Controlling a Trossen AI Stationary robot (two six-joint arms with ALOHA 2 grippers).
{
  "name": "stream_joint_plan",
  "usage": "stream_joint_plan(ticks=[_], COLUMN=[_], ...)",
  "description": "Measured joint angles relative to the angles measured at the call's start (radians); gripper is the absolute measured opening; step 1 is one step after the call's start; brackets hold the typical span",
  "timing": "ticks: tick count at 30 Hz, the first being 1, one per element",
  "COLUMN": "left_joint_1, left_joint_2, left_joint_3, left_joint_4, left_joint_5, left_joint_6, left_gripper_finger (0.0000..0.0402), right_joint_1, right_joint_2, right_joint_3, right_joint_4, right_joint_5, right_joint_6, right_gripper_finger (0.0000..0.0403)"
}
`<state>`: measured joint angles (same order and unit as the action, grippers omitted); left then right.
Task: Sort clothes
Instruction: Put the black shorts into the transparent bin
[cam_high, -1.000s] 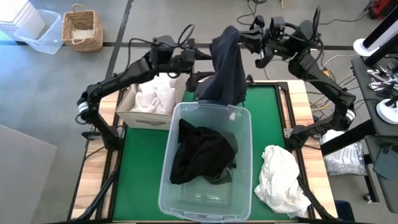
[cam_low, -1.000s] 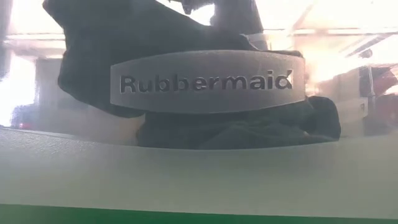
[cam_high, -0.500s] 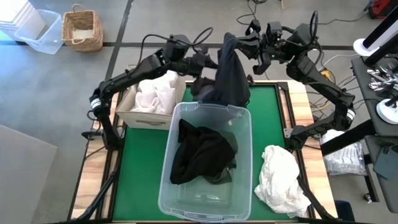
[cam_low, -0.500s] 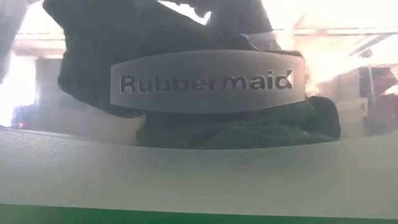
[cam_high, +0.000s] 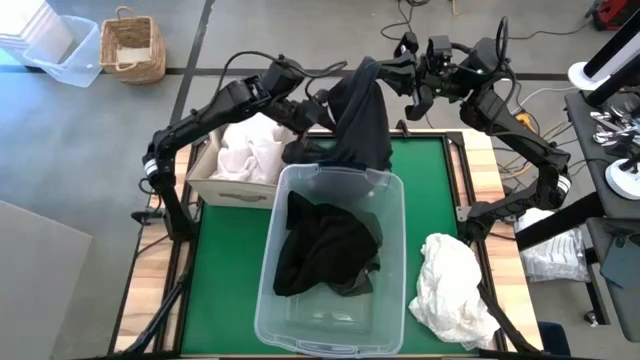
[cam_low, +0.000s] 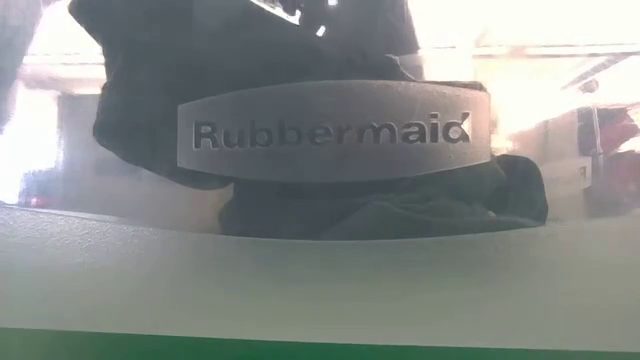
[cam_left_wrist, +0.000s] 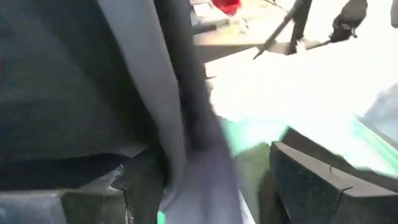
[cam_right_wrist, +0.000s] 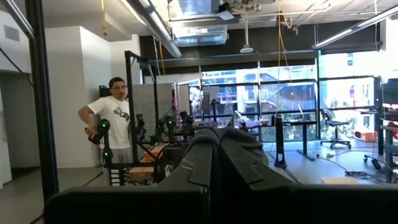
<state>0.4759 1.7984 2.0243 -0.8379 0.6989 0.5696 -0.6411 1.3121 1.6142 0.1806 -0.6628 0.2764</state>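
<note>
The right gripper (cam_high: 392, 72) pinches the top of a dark garment (cam_high: 362, 125), holding it high so it hangs over the far rim of the clear tub (cam_high: 390, 260), where other dark clothes (cam_high: 325, 250) lie. The left gripper (cam_high: 318, 112), fingers spread around the hanging cloth, has swung in closer than a second ago, likely to guide it. White clothes (cam_high: 250, 152) sit in the beige box (cam_high: 205, 180); a white garment (cam_high: 452, 290) lies beside the tub.
</note>
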Motion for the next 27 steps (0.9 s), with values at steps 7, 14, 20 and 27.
stream_joint_plan(ticks=[7,14,20,27], left_joint_1=[-0.002,-0.002,-0.002,-0.002], left_joint_2=[0.0,0.0,0.0,0.0], left_joint_3=[-0.081,-0.142,-0.163,-0.164], left_joint_4=[0.142,0.282,0.33,0.345], left_joint_5=[-0.054,-0.083,-0.112,-0.115], left_joint_6=[-0.082,-0.147,-0.189,-0.188], left_gripper_finger=[0.0256,0.0256,0.024,0.0133], right_joint_1=[0.002,0.002,0.002,0.002], right_joint_2=[0.011,0.033,0.037,0.037], right_joint_3=[-0.001,-0.001,-0.001,-0.001], right_joint_4=[0.004,0.005,0.021,0.04], right_joint_5=[0.002,0.009,0.011,0.011], right_joint_6=[0.0,0.001,0.001,0.001], right_gripper_finger=[0.0009,0.0009,0.0009,0.0009])
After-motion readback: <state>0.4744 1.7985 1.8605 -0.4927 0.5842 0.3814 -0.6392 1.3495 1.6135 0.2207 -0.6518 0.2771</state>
